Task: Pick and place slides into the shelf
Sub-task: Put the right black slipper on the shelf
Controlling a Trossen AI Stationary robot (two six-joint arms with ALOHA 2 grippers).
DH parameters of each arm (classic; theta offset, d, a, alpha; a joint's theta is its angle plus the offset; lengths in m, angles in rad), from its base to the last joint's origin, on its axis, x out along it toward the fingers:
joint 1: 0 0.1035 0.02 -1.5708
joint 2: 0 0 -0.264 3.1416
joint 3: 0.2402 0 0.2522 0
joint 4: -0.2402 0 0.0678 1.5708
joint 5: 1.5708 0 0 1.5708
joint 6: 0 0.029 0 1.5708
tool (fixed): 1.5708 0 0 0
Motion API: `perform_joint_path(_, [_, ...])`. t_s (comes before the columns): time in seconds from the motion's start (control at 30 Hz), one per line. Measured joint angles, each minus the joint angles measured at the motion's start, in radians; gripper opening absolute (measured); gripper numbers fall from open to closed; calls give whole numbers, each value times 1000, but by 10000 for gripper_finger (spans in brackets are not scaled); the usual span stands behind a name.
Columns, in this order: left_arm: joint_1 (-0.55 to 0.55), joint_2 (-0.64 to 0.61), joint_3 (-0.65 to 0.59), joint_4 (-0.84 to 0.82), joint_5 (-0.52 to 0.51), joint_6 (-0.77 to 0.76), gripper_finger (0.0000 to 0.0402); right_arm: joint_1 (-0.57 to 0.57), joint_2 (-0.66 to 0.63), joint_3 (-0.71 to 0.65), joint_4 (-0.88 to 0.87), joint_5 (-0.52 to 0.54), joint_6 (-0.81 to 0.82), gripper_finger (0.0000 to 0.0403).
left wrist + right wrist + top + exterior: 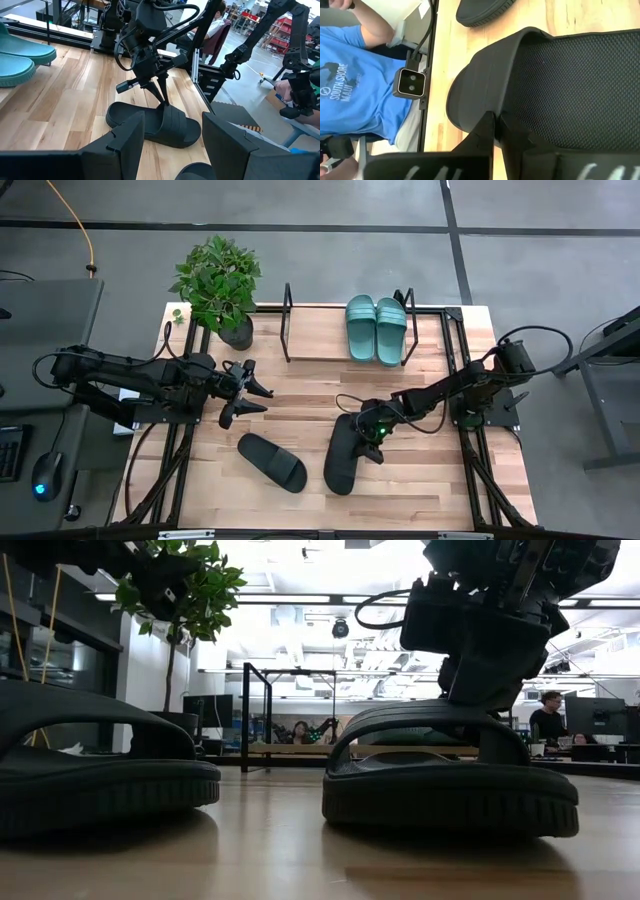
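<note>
Two of the four slides are already stored: a pair of teal-green ribbed-strap slide sandals (376, 328) sits side by side on the light wooden board of the low shelf with thin black loop frames (318, 332), at the far middle of the pale wooden plank counter (300, 400). Two remain on the counter, so the task looks about half done. One black slide sandal (342, 452) lies near the middle, toward the right; the right arm's claw (374, 430) is on it, its fingers (161, 92) pinching the sandal's wide strap, as the left wrist view shows. The low view shows this sandal's sole flat on the counter, so it is gripped but not yet lifted. The second black slide sandal (272, 461) lies just to its left, angled, apart from it and untouched. The left arm's claw (252, 393) hovers farther back on the left, fingers spread and empty. A leafy green plant in a dark pot (222, 288) stands at the far left corner, beside the shelf.
</note>
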Motion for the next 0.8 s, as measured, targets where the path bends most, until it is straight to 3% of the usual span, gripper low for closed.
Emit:
perform_joint_path(0.27, [0, 0, 0, 0, 0, 14, 184, -7, 0, 4, -5, -3, -29, 0])
perform_joint_path(0.5, [-10, 7, 0, -4, -4, 87, 184, -2, 0, 111, -103, 24, -130, 0])
perform_joint_path(0.63, [-62, 13, -1, -1, -63, 165, 184, 16, 0, 187, -205, 74, -193, 0])
perform_joint_path(0.8, [-168, 19, -1, 7, -226, 295, 184, 38, 0, 249, -290, 131, -235, 0])
